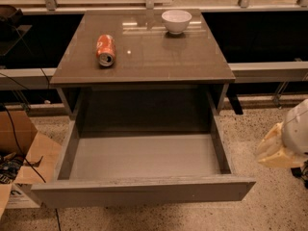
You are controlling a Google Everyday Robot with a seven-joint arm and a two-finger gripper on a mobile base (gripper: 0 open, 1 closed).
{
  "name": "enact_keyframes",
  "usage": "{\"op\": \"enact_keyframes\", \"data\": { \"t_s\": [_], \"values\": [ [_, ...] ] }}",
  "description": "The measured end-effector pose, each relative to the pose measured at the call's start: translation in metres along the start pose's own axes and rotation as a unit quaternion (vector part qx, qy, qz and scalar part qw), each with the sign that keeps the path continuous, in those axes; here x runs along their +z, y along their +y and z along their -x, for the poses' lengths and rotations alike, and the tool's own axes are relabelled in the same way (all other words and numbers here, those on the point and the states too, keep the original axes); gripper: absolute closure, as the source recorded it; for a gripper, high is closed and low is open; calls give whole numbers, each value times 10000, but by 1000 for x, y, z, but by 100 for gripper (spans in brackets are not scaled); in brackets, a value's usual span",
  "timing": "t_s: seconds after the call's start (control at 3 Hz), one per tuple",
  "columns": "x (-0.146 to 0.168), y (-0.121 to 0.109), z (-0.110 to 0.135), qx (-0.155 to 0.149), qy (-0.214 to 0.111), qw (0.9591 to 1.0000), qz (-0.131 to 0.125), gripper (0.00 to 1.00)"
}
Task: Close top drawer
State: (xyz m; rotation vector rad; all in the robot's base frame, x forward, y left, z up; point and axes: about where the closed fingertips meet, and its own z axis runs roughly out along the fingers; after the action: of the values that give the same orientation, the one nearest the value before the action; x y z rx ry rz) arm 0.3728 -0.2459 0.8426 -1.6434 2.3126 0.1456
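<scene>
The top drawer is pulled far out of the grey-brown cabinet. Its plain flat front faces me at the bottom of the camera view, and its pale grey inner floor is bare. My gripper, a cream-coloured piece on a white arm, hangs at the right edge. It is to the right of the drawer's right wall, apart from it and above the floor.
An orange can lies on its side on the cabinet top, and a white bowl stands at the back. An open cardboard box with cables sits on the floor left of the drawer. A railing runs behind the cabinet.
</scene>
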Motion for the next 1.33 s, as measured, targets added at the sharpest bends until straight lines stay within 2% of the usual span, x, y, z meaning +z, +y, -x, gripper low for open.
{"op": "enact_keyframes", "data": {
  "t_s": [0.33, 0.67, 1.0, 1.33],
  "values": [
    [49, 23, -3, -199, 17, 9995, 248, 100],
    [100, 44, -12, -192, 31, 9979, 622, 100],
    [147, 57, -13, -236, 20, 9952, 947, 100],
    [189, 52, -5, -299, 0, 9927, 1167, 100]
  ]
}}
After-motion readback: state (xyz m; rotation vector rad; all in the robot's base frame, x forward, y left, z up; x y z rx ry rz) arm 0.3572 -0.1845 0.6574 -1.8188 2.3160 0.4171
